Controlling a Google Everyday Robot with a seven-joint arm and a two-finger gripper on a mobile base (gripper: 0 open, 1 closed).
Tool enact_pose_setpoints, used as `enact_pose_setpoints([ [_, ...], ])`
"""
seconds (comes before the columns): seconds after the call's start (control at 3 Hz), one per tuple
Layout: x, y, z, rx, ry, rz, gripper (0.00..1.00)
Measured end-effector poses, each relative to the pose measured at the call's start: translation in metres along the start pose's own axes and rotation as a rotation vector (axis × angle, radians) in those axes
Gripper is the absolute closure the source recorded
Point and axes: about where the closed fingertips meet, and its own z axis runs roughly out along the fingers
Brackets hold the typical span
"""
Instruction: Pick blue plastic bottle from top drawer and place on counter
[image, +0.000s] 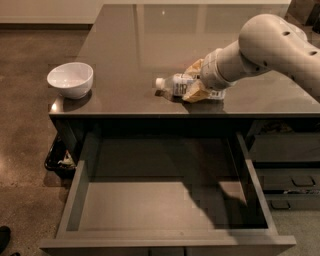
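Note:
The blue plastic bottle lies on its side on the counter, near the front edge, white cap pointing left. My gripper reaches in from the right, its tan fingers on either side of the bottle's body, opening, while the bottle rests on the counter top. The top drawer is pulled out below the counter's front edge, and its flat grey bottom holds nothing.
A white bowl stands at the counter's front left corner. Narrower dark drawers with recessed handles sit at the lower right. A black bin stands on the brown floor under the counter's left side.

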Motion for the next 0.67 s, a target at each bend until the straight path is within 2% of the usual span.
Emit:
enact_pose_setpoints([
  [0.33,-0.0001,0.0000,0.0001,0.000,0.000,0.000,0.00],
  [0.67,-0.0001,0.0001,0.0001,0.000,0.000,0.000,0.00],
])
